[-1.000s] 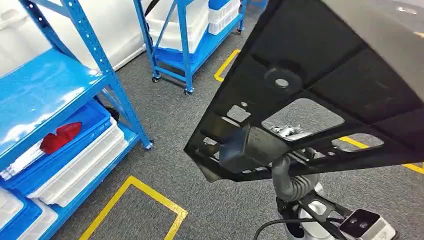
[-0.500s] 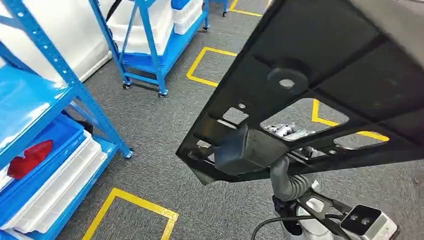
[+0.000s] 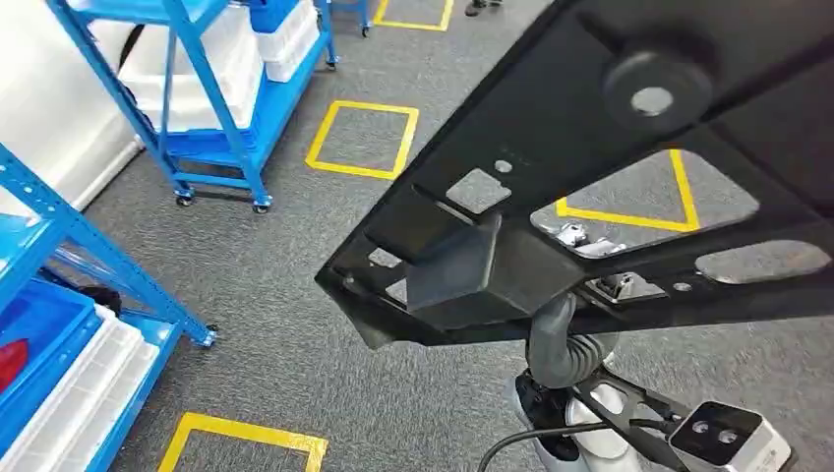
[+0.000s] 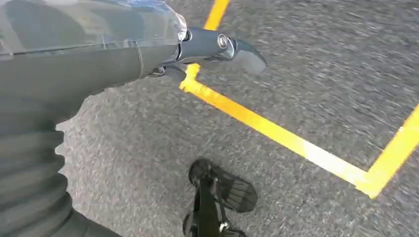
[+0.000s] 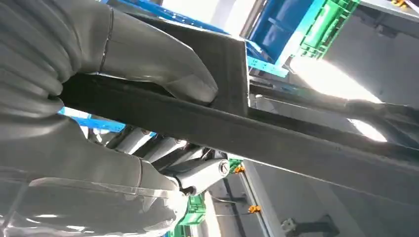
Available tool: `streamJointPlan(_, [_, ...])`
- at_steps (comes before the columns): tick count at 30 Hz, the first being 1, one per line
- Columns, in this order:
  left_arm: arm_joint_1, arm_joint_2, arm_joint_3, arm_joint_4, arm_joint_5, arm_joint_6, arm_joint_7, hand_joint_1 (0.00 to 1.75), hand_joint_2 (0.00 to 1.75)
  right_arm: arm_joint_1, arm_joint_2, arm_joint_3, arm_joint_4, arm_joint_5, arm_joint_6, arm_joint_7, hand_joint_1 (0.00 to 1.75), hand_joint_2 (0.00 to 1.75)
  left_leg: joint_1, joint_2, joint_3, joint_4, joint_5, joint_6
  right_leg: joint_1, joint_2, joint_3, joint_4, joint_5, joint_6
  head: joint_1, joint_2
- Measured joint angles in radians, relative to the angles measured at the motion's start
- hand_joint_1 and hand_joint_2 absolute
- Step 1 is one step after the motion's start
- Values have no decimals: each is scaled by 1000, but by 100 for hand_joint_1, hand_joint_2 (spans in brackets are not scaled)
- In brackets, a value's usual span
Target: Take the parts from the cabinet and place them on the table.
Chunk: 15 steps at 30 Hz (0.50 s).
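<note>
Black and flat, the panel (image 3: 610,167) is held up over the grey carpet (image 3: 295,295), tilted, its cut-outs showing yellow floor tape (image 3: 359,138). The right hand (image 5: 123,123) grips its edge, thumb on one face and fingers on the other. The left hand (image 4: 148,54) hangs over the floor; whether its fingers are closed cannot be told. Blue racks (image 3: 197,108) stand to the left.

Cam swung right – blue shelving (image 3: 59,256) slid left, black part (image 3: 590,187) rose.
</note>
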Motion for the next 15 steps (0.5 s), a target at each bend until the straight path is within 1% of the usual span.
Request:
streamJointPlan(1, [4, 0, 0, 0, 0, 0, 0, 0, 175, 0, -1, 4, 0, 0, 0, 0, 175, 175, -4, 11, -1, 1, 1, 3, -3, 11, -4, -4, 5, 7, 0, 0])
streamJointPlan(2, [6, 0, 0, 0, 0, -2, -1, 0, 175, -1, -4, 5, -1, 1, -1, 0, 175, 175, -8, 21, -1, 2, 1, 10, -5, 24, -6, -10, 10, 14, 0, 0])
streamJointPlan(3, [5, 0, 1, 0, -1, -4, -3, 0, 175, -2, -8, 5, -2, 3, -1, 0, 175, 175, -5, 36, 0, -4, 7, 19, -7, 39, -9, -10, 13, 23, 0, 0])
streamJointPlan(4, [1, 0, 1, 0, -2, -7, -6, 0, 175, -4, -13, 6, -7, 5, -1, 0, 175, 175, -1, 53, 2, -10, 12, 28, -10, 21, -13, 0, 4, 23, 0, 0])
streamJointPlan(5, [-2, 2, 1, 0, -2, -10, -11, 0, 175, -10, -19, 6, -13, 11, -1, -1, 175, 175, -4, 61, 3, -12, 13, 32, -1, -41, -31, 38, -22, 26, 0, 0])
streamJointPlan(6, [-2, 3, 1, 0, -3, -13, -14, 0, 175, -19, -21, 11, -15, 18, -2, -1, 175, 175, -9, 78, 2, -12, 12, 41, -1, -78, -67, 111, -63, 30, 0, 0])
streamJointPlan(7, [0, 5, 1, 0, -3, -16, -14, 0, 175, -22, -24, 16, -17, 21, -6, -1, 175, 175, -13, 95, 3, -11, 11, 42, -2, -96, -106, 195, -100, 31, 0, 0])
streamJointPlan(8, [2, 6, 1, 0, -3, -17, -14, 0, 175, -22, -26, 19, -19, 21, -10, -1, 175, 175, -16, 111, 3, -11, 9, 44, -3, -105, -141, 265, -126, 32, 0, 0])
streamJointPlan(9, [3, 8, 1, 0, -3, -18, -14, 0, 175, -23, -31, 24, -22, 21, -15, -1, 175, 175, -19, 127, 2, -11, 9, 45, -3, -110, -160, 305, -132, 31, 0, 0])
streamJointPlan(10, [1, 10, 2, 0, -3, -18, -15, 0, 175, -23, -35, 28, -24, 21, -19, -1, 175, 175, -20, 141, 3, -11, 7, 45, -3, -114, -151, 290, -113, 30, 0, 0])
streamJointPlan(11, [-2, 12, 2, 0, -3, -19, -15, 0, 175, -27, -39, 32, -26, 21, -23, 0, 175, 175, -21, 154, 4, -11, 6, 44, -3, -119, -116, 227, -75, 26, 0, 0])
streamJointPlan(12, [-5, 12, 2, 0, -3, -21, -16, 0, 175, -34, -42, 36, -29, 21, -25, 0, 175, 175, -23, 164, 7, -11, 4, 43, -1, -130, -68, 141, -37, 20, 0, 0])
streamJointPlan(13, [-7, 12, 2, 0, -3, -23, -17, 0, 175, -42, -44, 40, -32, 21, -26, 0, 175, 175, -24, 173, 11, -11, 1, 40, 4, -162, -16, 51, -5, 12, 0, 0])
streamJointPlan(14, [-6, 12, 2, 0, -3, -26, -18, 0, 175, -53, -46, 43, -34, 21, -27, -1, 175, 175, -30, 183, 13, -9, -3, 33, 17, -205, 10, -1, -18, 6, 0, 0])
streamJointPlan(15, [-6, 12, 2, 0, -3, -26, -18, 0, 175, -60, -48, 48, -34, 21, -28, -1, 175, 175, -31, 189, 13, -9, -5, 29, 20, -193, 8, -3, -13, -2, 0, 0])
